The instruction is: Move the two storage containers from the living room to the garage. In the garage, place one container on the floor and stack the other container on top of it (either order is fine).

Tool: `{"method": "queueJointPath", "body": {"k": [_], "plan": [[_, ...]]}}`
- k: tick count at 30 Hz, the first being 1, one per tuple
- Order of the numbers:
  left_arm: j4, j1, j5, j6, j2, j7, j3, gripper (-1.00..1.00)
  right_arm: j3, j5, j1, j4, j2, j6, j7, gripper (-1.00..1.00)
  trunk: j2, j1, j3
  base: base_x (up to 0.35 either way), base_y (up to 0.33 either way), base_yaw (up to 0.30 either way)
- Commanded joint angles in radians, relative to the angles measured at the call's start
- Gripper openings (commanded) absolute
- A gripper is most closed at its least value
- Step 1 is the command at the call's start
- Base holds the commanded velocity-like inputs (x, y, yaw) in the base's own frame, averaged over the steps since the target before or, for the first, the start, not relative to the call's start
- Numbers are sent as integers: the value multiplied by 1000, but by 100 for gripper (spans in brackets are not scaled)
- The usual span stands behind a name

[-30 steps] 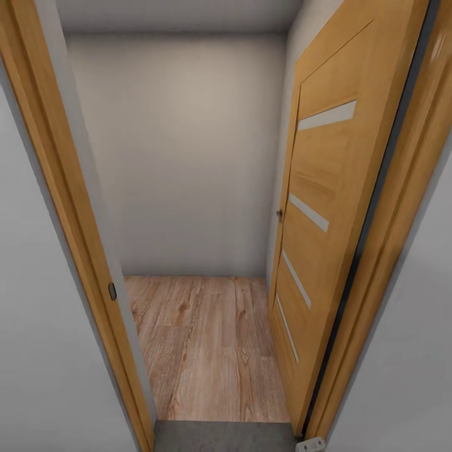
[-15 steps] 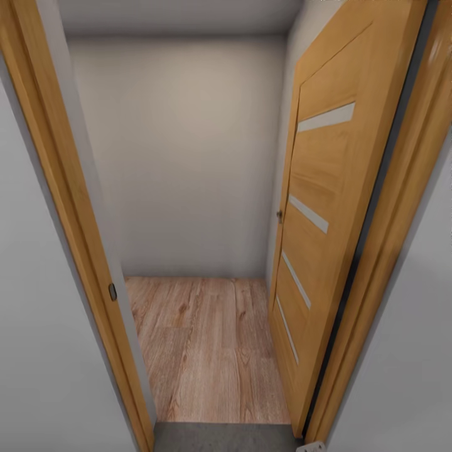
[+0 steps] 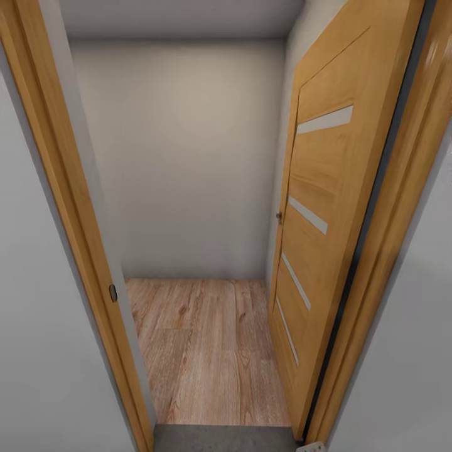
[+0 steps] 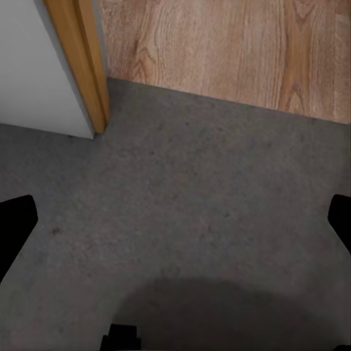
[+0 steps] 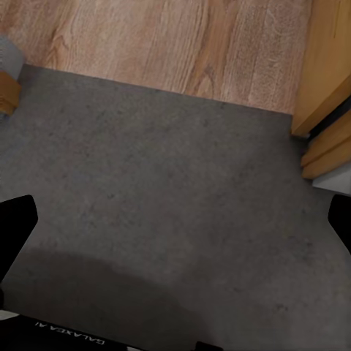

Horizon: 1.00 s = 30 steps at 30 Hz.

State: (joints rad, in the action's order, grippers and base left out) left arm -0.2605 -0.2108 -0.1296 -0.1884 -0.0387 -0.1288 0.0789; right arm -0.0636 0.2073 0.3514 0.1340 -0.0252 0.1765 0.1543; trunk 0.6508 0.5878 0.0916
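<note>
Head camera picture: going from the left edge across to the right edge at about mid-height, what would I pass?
White wall → wooden door frame post → far beige wall → open wooden door → door frame on the hinge side → white wall.

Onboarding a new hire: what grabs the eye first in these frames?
The open wooden door with pale inset strips, swung inward on the head view's right, and the orange-brown door frame on the left. Beyond lies a light wood plank floor and a bare beige wall. Both wrist views look down on dark grey concrete floor at the threshold.
</note>
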Motion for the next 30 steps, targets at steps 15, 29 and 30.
{"method": "queueJointPath", "body": {"k": [15,29,30], "plan": [[1,-1,-8,0,1,-11,5,100,-8,8,1,-1,1,3,1,100,1,0,2,6,0,0],[1,-1,-8,0,0,-11,5,100,-8,8,1,-1,1,4,-1,100,1,0,2,197,-103,0],[1,-1,-8,0,0,-11,5,100,-8,8,1,-1,1,4,-1,100,1,0,2,124,-15,0]]}}
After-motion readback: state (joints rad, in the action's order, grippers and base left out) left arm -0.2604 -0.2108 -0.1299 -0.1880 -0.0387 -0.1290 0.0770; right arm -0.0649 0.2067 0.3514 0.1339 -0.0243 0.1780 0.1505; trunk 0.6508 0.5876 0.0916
